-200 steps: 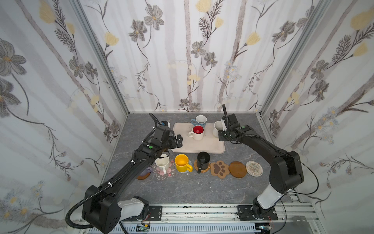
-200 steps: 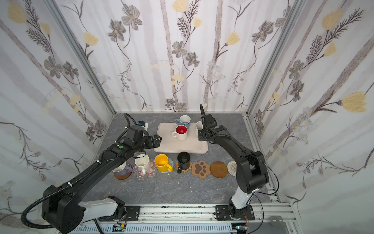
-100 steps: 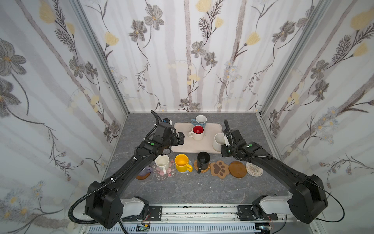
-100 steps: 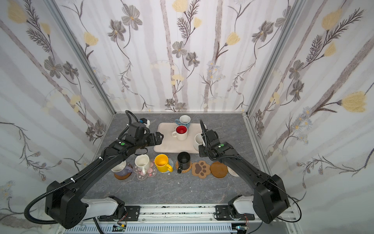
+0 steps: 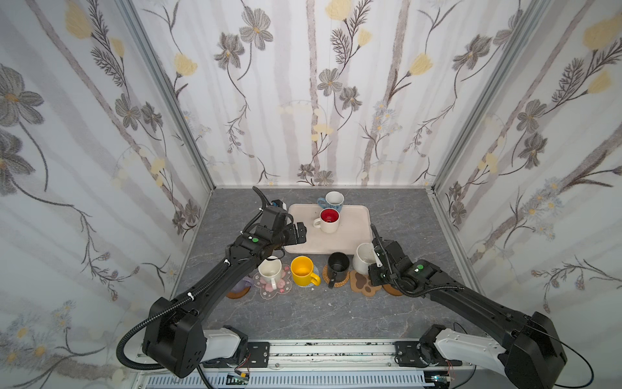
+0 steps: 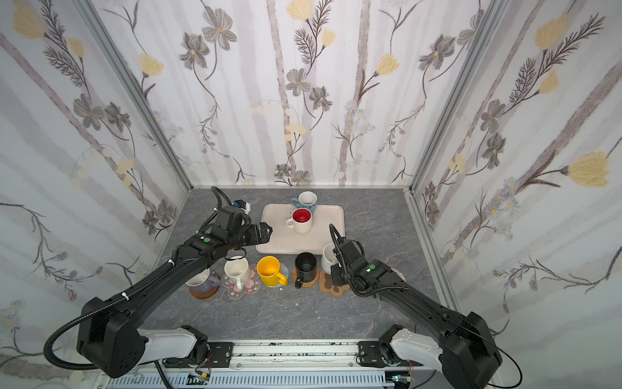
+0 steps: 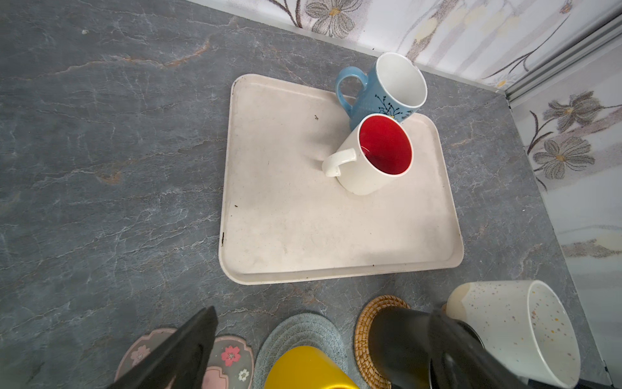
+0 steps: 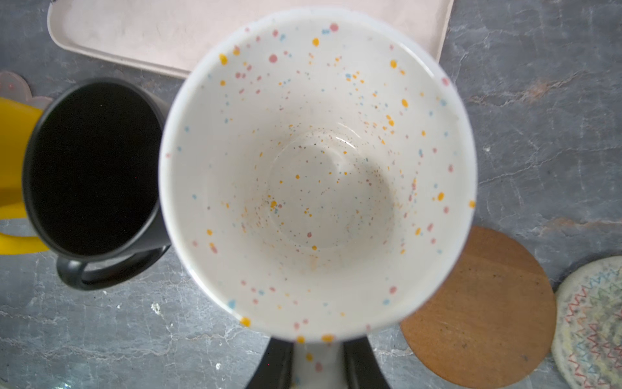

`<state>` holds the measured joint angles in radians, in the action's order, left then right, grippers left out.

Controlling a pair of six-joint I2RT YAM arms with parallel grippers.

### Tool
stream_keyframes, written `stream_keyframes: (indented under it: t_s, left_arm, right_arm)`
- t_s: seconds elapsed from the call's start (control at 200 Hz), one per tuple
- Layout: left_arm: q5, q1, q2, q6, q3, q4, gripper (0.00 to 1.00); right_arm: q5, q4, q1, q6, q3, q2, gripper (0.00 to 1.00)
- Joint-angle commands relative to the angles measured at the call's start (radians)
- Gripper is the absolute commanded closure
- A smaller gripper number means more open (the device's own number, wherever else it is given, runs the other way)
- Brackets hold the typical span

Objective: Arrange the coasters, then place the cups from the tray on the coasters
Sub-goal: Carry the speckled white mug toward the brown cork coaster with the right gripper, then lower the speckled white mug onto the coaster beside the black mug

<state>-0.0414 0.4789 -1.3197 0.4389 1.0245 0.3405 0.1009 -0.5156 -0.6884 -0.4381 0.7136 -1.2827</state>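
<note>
A grey marbled desk (image 5: 303,313) sits boxed in by flowered wallpaper walls (image 5: 313,84) (on three sides). The right fingers (image 8: 276,363) clamp the speckled cup (image 5: 363,257) just beside the black cup (image 5: 337,266), off the cream tray (image 5: 350,235). The left fingers (image 7: 188,347) gape wide over the tray's left edge, holding nothing.

The white woven coaster (image 8: 592,323) is all but hidden by the right arm (image 5: 471,299) in both top views, the lavender mug (image 5: 244,284) partly by the left arm (image 5: 215,289). In the right wrist view the yellow mug (image 8: 13,161) is cut off and the rim of the speckled mug (image 8: 316,175) is blurred.
</note>
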Motion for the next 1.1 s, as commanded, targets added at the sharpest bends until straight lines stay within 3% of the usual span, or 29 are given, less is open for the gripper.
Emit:
stream_keyframes:
  t_s: [0.0,0.19,0.679,1.094]
  left_arm:
    - [0.004,0.0,-0.011,0.015,-0.007,-0.02,0.0]
    - [-0.003,0.002,-0.006,0.018,-0.014,-0.024,0.0]
    - [0.002,0.003,0.015,0.015,-0.027,-0.028,0.0]
    - [0.0,0.003,0.016,0.017,-0.026,-0.029,0.0]
  right_arm:
    - [0.026,0.08,-0.026,-0.054,-0.027,0.021,1.0]
    - [0.045,0.071,-0.076,-0.093,-0.068,0.043,1.0]
    - [0.058,0.075,-0.089,-0.115,-0.103,0.043,0.97]
    - [0.077,0.035,-0.098,-0.16,-0.101,0.157,0.96]
